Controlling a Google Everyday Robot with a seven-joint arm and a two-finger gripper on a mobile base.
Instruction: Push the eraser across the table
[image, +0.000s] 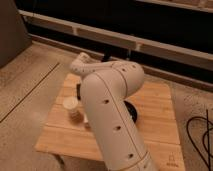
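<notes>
Low table (155, 131), bamboo plank top; white arm (110, 115) covers its middle. Eraser (86, 119) left of centre (only a pale edge shows past the arm). Touching or just beside it, left: upright cup (71, 105). Just beyond, gripper (78, 90) over the table, open or closed: cannot tell.

The place looks like a robot test space in a plain indoor hall, not a home. The floor (30, 85) is bare and speckled, with a thin seam line across it. Behind runs a dark wall with pale horizontal ledges (100, 35), and a grey panel (12, 30) stands at the left. A loose black cable (200, 132) lies on the floor at the right. A low wooden table (150, 120) stands alone, with a white robot arm (110, 115) over it; its gripper (78, 90) is low over the table's left part, mostly hidden behind the arm.
</notes>
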